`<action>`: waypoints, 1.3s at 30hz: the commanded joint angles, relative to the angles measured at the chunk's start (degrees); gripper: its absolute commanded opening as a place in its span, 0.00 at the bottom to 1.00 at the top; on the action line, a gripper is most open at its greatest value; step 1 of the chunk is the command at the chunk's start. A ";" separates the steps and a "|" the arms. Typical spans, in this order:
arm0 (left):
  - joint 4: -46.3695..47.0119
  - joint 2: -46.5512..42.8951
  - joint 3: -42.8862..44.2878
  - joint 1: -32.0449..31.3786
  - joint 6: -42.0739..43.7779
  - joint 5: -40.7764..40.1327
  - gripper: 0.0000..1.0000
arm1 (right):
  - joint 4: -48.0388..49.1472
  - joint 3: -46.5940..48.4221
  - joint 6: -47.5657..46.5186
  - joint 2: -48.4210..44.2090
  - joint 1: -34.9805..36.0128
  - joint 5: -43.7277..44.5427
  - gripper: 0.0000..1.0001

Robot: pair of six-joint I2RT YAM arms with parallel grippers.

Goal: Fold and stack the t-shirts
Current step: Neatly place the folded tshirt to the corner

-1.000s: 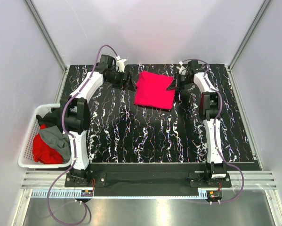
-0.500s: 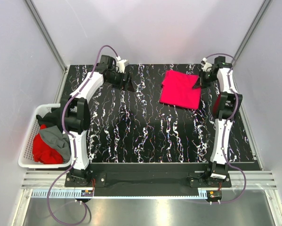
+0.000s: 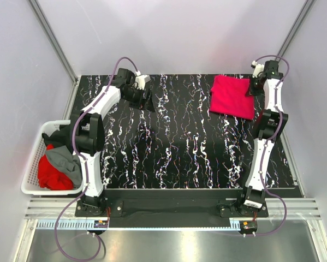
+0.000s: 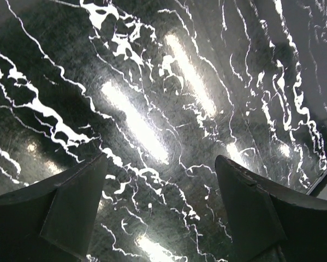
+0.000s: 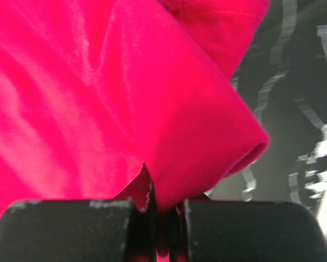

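A folded crimson-pink t-shirt (image 3: 232, 96) lies at the table's far right corner. My right gripper (image 3: 251, 90) is shut on its right edge; in the right wrist view the pink cloth (image 5: 125, 103) fills the frame and a fold of it is pinched between the closed jaws of the right gripper (image 5: 160, 204). My left gripper (image 3: 148, 100) hovers open over bare marbled table at the far left, holding nothing; the left wrist view shows its two dark fingers (image 4: 70, 202) wide apart over the table. Red (image 3: 53, 173), grey (image 3: 65, 161) and black (image 3: 58, 135) t-shirts lie heaped in the basket.
A white lattice basket (image 3: 33, 166) stands off the table's left edge beside the left arm. The black white-veined table (image 3: 174, 147) is bounded by grey walls at the back and sides. The right arm stretches along the table's right side.
My right gripper has dragged the folded pink t-shirt from the far middle of the table to the far right corner. The left gripper has barely shifted and stays open.
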 commanded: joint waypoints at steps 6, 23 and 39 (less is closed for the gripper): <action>-1.22 -5.70 0.57 -2.03 3.89 -4.19 0.85 | 19.49 2.33 0.43 4.72 -0.27 11.74 0.07; -2.01 -2.45 4.79 -5.37 5.04 -6.66 0.86 | 34.80 1.98 -11.09 6.22 -0.53 16.40 0.00; -2.10 -2.19 4.62 -5.55 5.21 -6.57 0.86 | 35.59 -1.45 -12.23 5.08 -1.14 19.57 0.00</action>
